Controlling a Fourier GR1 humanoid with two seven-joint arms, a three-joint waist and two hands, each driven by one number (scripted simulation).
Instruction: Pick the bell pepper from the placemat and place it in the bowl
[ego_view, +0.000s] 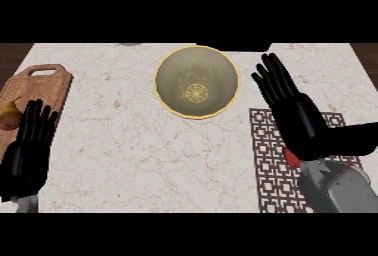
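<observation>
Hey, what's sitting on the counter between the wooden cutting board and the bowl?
Nothing: in the head view, only bare marble counter lies between the cutting board and the bowl.

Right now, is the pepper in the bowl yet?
Not yet. Nothing is done: the bowl looks empty. The right hand is open over the placemat, with a red bit of the pepper peeking out beneath it. Grabbing, lifting and putting it in the bowl are all left. The left hand rests open at the left.
</observation>
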